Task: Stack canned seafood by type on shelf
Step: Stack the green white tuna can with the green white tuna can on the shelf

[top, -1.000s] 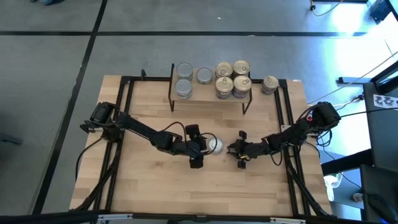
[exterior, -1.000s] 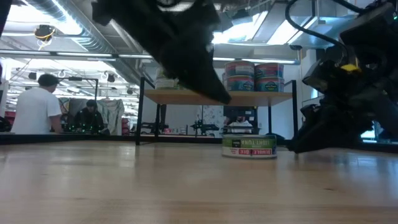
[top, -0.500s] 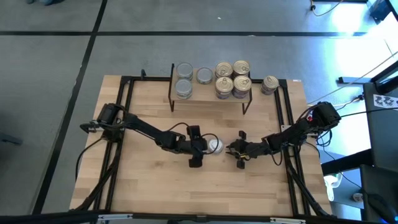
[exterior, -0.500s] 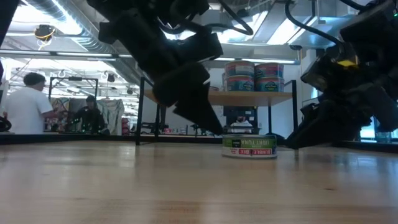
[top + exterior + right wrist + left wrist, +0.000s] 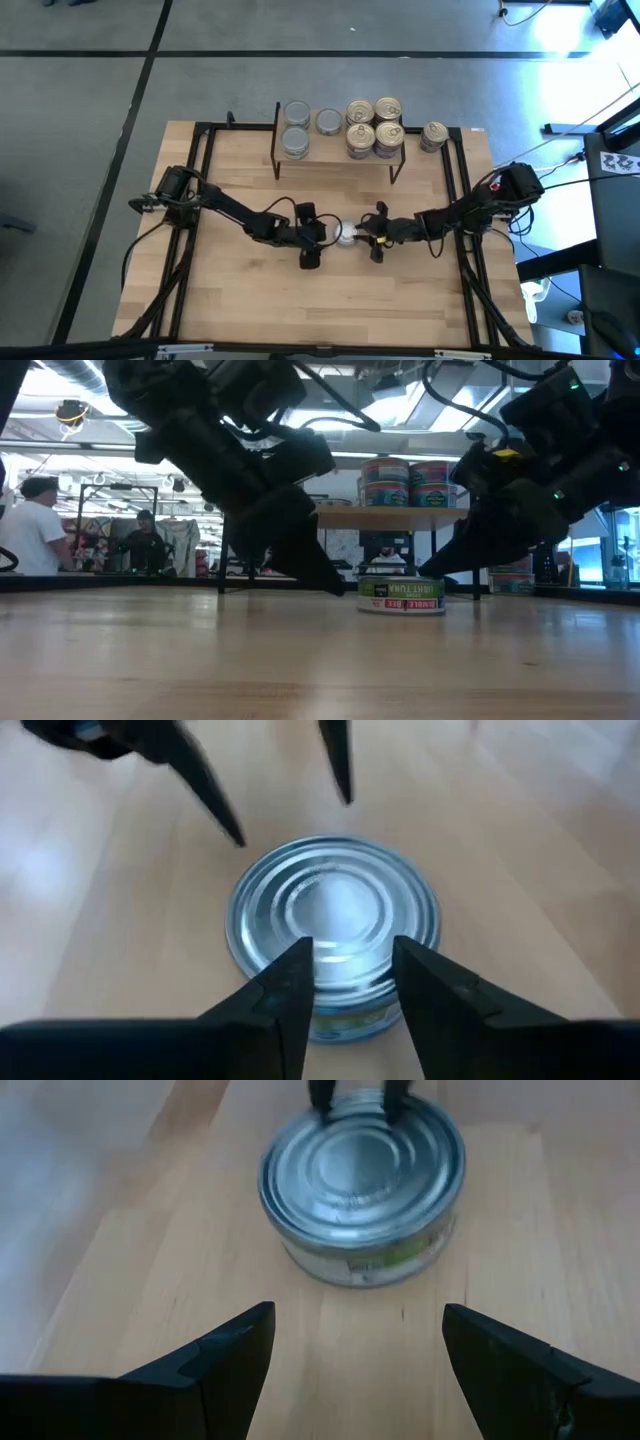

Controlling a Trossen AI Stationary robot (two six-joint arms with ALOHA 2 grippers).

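We see the left tool (image 5: 318,236) low over the tabletop (image 5: 240,300), its two dark fingers (image 5: 220,1355) spread wide and released, the tuna can (image 5: 362,1182) lying just ahead of them and not touched. The right tool (image 5: 372,236) comes at the same can from the opposite side; its fingers (image 5: 290,982) stand only narrowly apart and overlap the can's near rim in the right wrist view, clamping nothing — whether they touch the lid we cannot tell.

The can (image 5: 346,234) lies flat on the tabletop between the two tools, with a plain ribbed silver lid. In the low view its side (image 5: 401,595) wears a green and white label on which "LIGHT TUNA" reads, printed upside down.

Farther back stands the shelf (image 5: 340,155), a light-wood platform on black legs. On it we see silver-lidded cans (image 5: 296,128) at its left half and gold pull-ring cans (image 5: 374,127) stacked at its right. From the low view the stacked cans (image 5: 408,483) show blue and red labels — the writing too small to read. Two more gold-lidded cans sit stacked on the tabletop just off the shelf's right end.
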